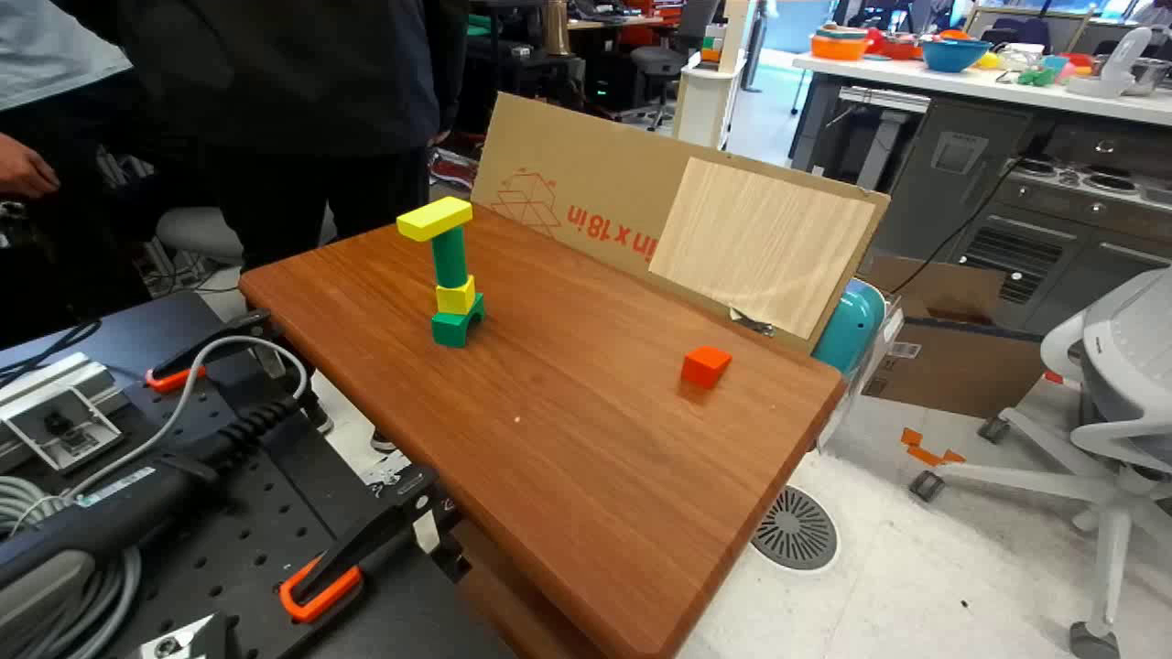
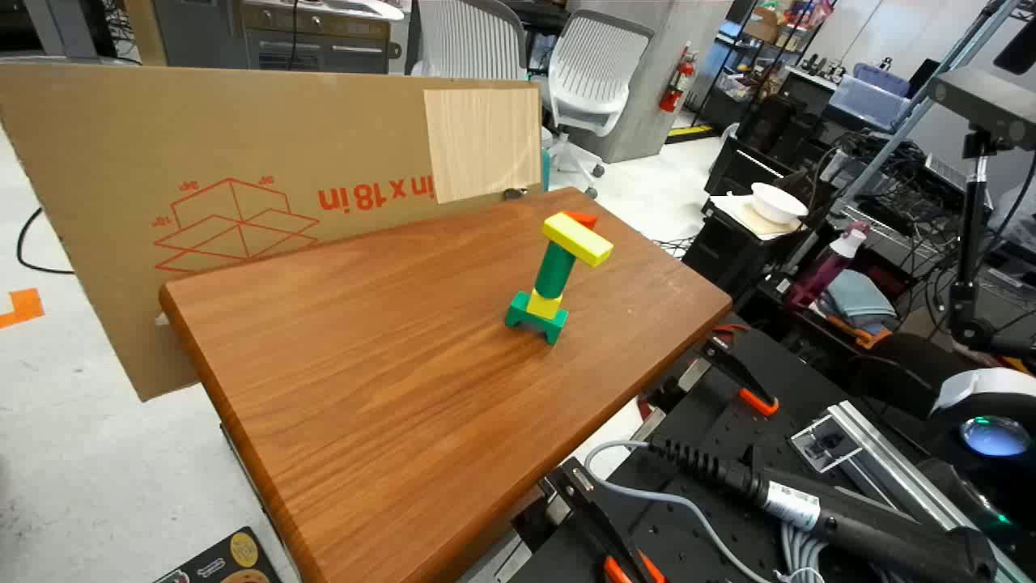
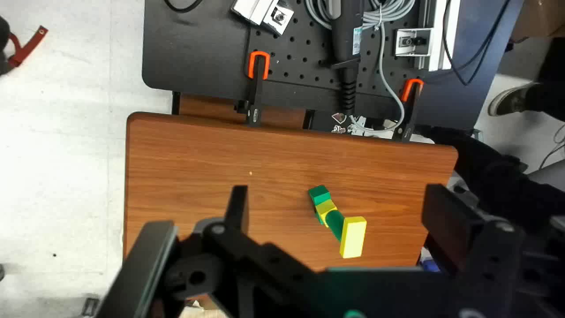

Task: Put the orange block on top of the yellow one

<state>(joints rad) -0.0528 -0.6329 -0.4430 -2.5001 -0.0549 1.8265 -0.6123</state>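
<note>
Gripper is spread wide in the wrist view, fingers well apart, with the block tower framed between them against the table. Can't tell its height over the tower from that angle.

Orange block sits on the table, well apart from the tower, toward one end and near the cardboard sheet. In an exterior view the orange block is mostly hidden behind the tower top; just a corner shows.

Tower, bottom up: green arch on the table, short yellow block on it, green cylinder on end, long yellow block lying flat across the top. It overhangs the cylinder, more at one end. Same order in both exterior views.

Around it: cardboard sheet stands along the table edge opposite the black bench, printing upside down, with a wood-grain panel in front of it. Two clamps with orange handles at the bench-side table edge. Gray cable loops over the bench near one clamp. Person in dark clothes stands by the tower end of the table. White chair past the other end, floor drain between chair and table. Counter farther back holds a blue bowl and an orange bowl. Fire extinguisher beside a pillar in an exterior view.
</note>
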